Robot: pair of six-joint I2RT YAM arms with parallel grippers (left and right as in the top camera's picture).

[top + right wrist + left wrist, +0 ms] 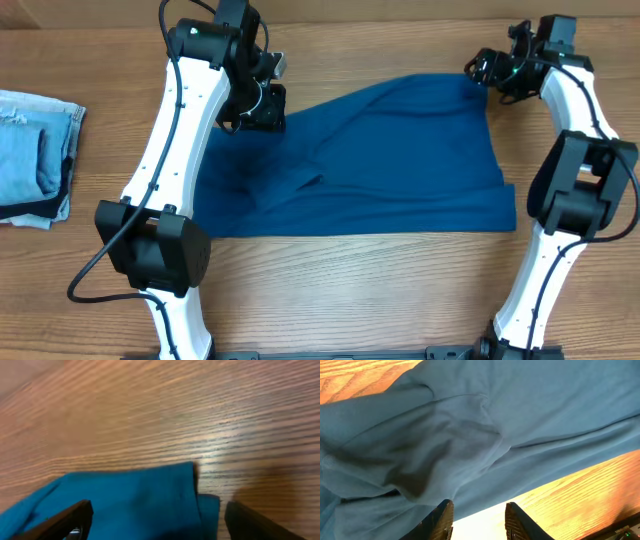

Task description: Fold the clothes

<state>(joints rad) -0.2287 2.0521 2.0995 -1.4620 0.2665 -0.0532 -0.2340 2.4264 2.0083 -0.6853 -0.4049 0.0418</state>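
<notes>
The clothes, a deep teal-blue shirt (380, 160), lie spread in a wide band across the middle of the table, with creases near their left part. My left gripper (262, 108) hovers over the shirt's upper left end. In the left wrist view its jaws (479, 506) stand apart with only bright table between them, beside the shirt's edge (470, 425). My right gripper (487, 75) is at the shirt's upper right corner. In the right wrist view it (159, 510) stands wide open, with a corner of the fabric (125, 500) lying between its fingers, not pinched.
A stack of pale blue denim (35, 155) with a dark edge sits at the table's far left. Both arm bases (170, 250) (580, 190) stand near the front, flanking the shirt. Bare wood (380, 290) shows in front of the shirt.
</notes>
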